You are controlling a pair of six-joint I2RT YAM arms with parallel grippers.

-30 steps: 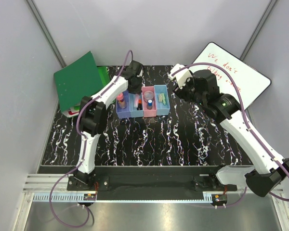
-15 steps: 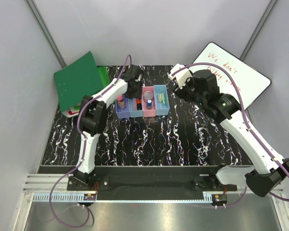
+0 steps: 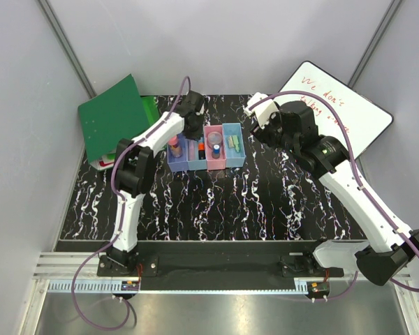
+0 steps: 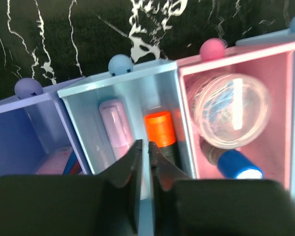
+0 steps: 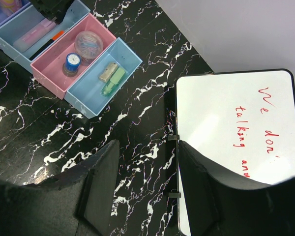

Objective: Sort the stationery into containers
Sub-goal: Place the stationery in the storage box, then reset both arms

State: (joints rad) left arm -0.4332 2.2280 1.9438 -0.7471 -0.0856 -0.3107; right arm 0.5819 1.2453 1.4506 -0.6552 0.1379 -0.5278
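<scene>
Four joined bins stand in a row mid-table: purple-blue [image 3: 176,163], light blue [image 3: 193,165], pink [image 3: 217,165], light blue [image 3: 234,161]. My left gripper [image 4: 143,143] is shut and empty, just above the second bin [image 4: 88,98], which holds a pink marker [image 4: 115,125] and an orange-capped marker [image 4: 160,129]. The pink bin [image 4: 187,98] holds a round clear-grey piece [image 4: 231,110] and a blue-capped piece [image 4: 238,164]. A green highlighter [image 5: 114,81] lies in the end bin [image 5: 88,101]. My right gripper [image 5: 147,147] is open and empty, over bare table right of the bins.
A whiteboard [image 3: 342,112] with red writing lies at the back right, its edge right beside my right gripper's fingers. A green folder [image 3: 115,115] leans at the back left. Grey walls close the table on three sides.
My left gripper has lowered slightly above the left bins. The right arm has not moved.
</scene>
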